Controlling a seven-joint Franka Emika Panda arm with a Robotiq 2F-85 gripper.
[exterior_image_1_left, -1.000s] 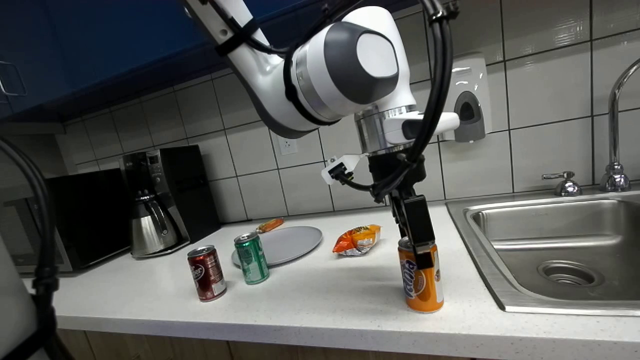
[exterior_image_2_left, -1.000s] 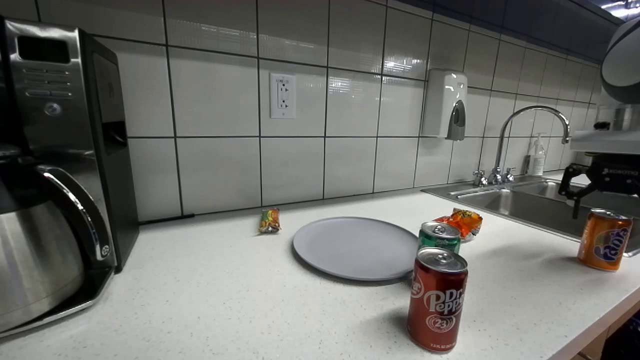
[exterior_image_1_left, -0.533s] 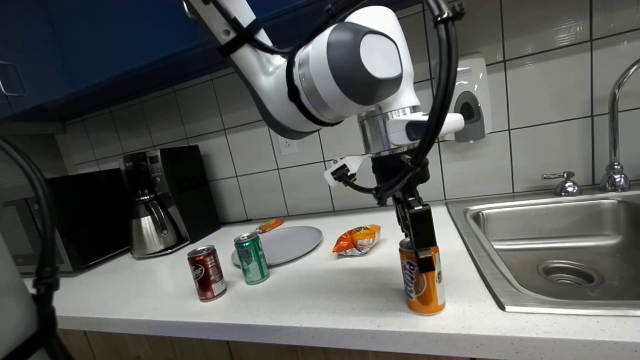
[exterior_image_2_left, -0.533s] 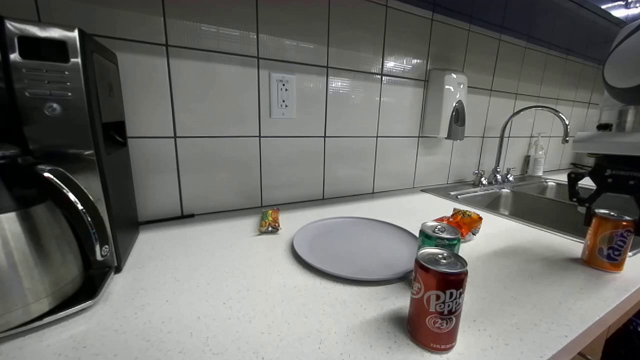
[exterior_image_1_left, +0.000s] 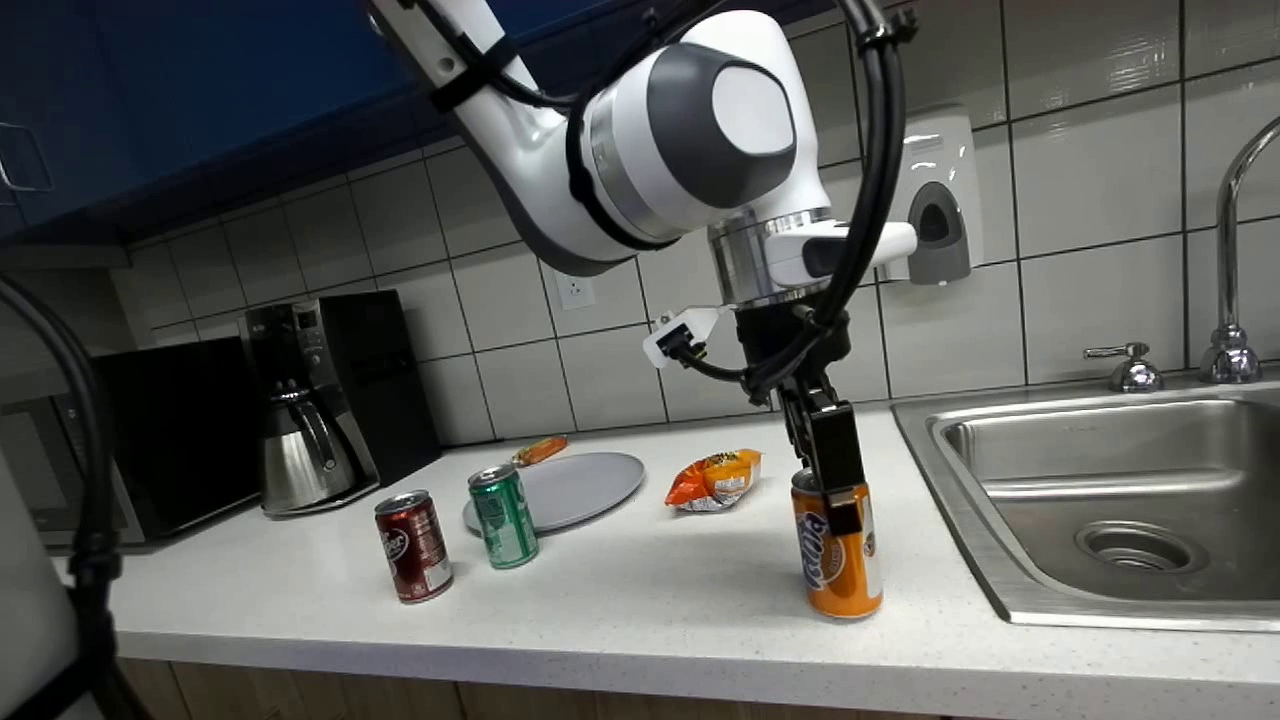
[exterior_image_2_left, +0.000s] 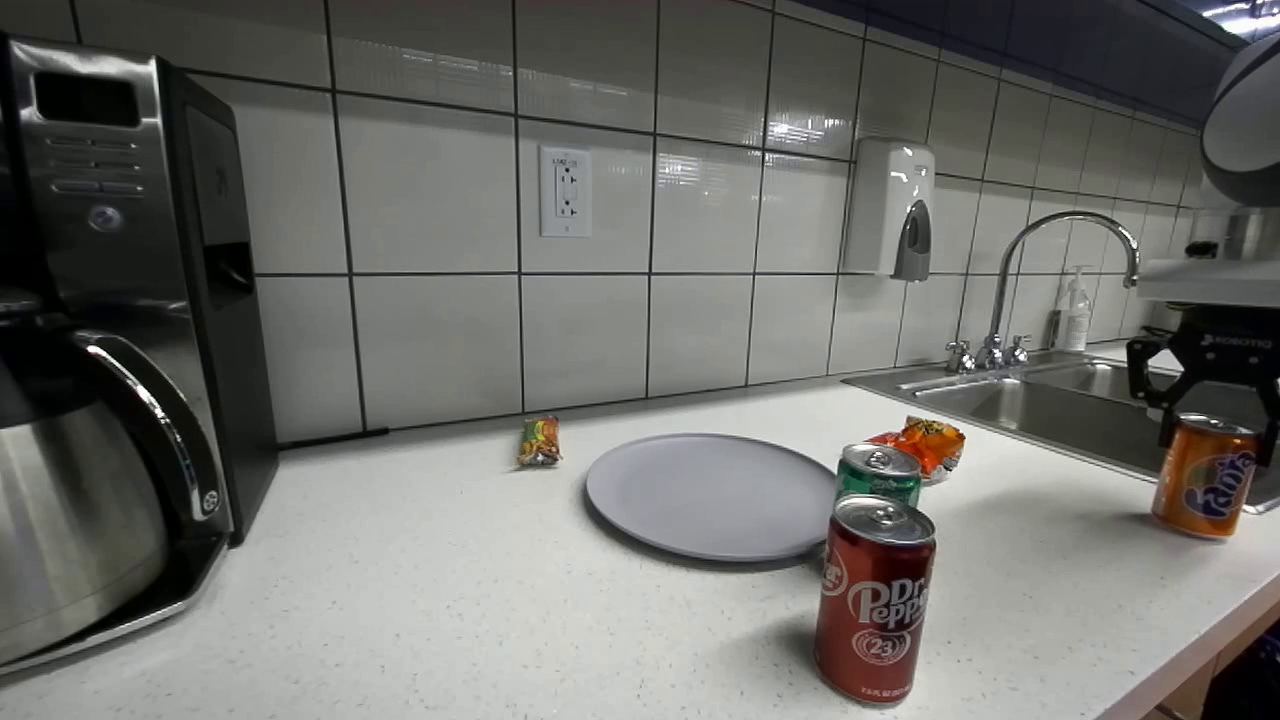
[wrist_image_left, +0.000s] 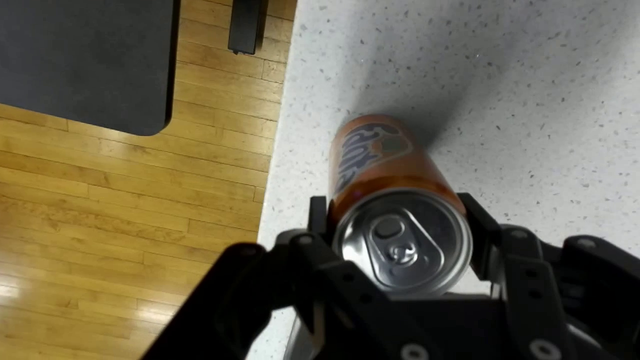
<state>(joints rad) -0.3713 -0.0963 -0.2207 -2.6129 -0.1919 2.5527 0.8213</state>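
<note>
My gripper (exterior_image_1_left: 843, 505) points down over an orange Fanta can (exterior_image_1_left: 840, 585) at the right of the counter, near the sink. In the wrist view black fingers (wrist_image_left: 318, 215) press the can's upper sides, one on each side, with the silver lid (wrist_image_left: 400, 245) between them. The can stands upright; whether its base touches the counter I cannot tell. The fingers also flank the can's top (exterior_image_2_left: 1212, 425) in an exterior view. Farther left, upright, are a green can (exterior_image_1_left: 505, 520) and a dark red Dr Pepper can (exterior_image_2_left: 878, 610). Behind them lies a grey plate (exterior_image_2_left: 710, 490).
An orange snack bag (exterior_image_1_left: 715, 480) and a smaller packet (exterior_image_2_left: 540, 442) lie toward the tiled wall. The steel sink (exterior_image_1_left: 955, 500) is right of the gripper, a coffee maker (exterior_image_1_left: 365, 370) far left. In the wrist view the counter's edge borders a wood floor (wrist_image_left: 150, 200).
The fingers have closed from wide apart onto the Fanta can. The arm first dipped slightly to the right, then came back left and up a little, and the can shifted with it.
</note>
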